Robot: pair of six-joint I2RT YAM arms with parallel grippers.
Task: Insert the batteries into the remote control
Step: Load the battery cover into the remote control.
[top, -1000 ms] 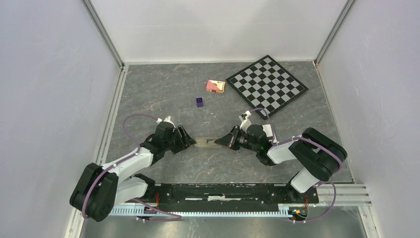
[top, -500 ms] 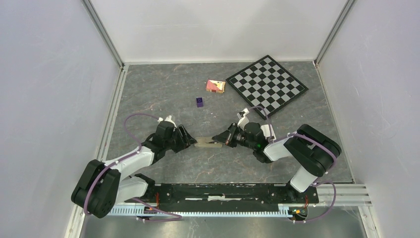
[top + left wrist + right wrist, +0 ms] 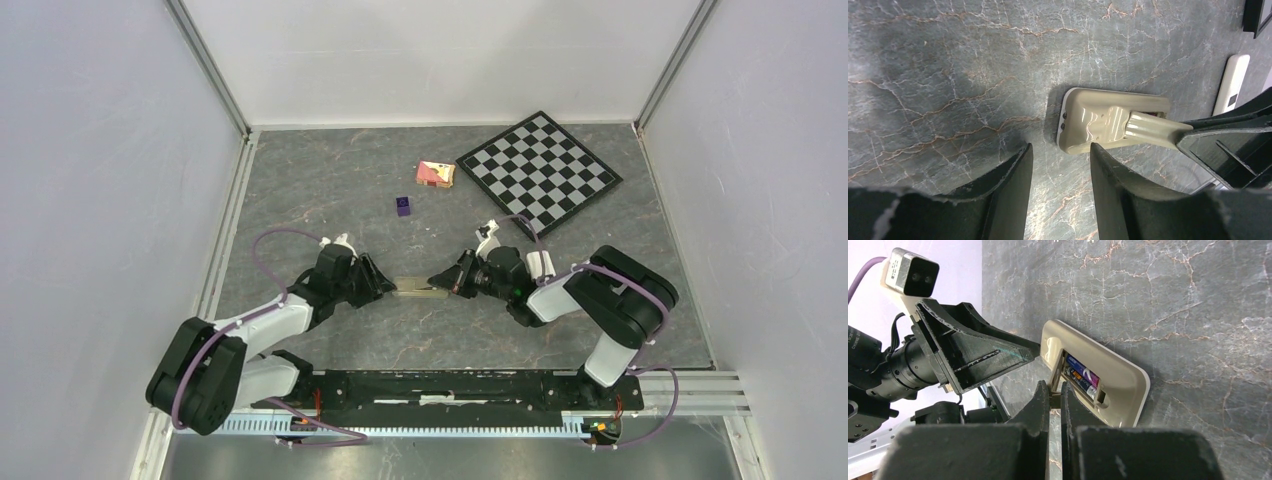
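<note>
We see the olive-tan remote control (image 3: 1120, 377) lying back-up on the bench (image 3: 330, 180) between both arms, its open bay holding purple-blue batteries (image 3: 1080, 376) whose pink-orange print is too small to read, right fingers (image 3: 1035, 405) pinched on the battery cover (image 3: 1145, 127), left fingers (image 3: 1013, 180) parted just beside its end.

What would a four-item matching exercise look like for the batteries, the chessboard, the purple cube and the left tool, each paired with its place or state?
Things:
1. batteries
2. chessboard
3. purple cube
4. left tool

Places or states:
A. open, holding nothing
B. far right corner
C. in the bay of the remote control
D. loose, left of the chessboard

Pairs: 1-C, 2-B, 3-D, 4-A
</note>
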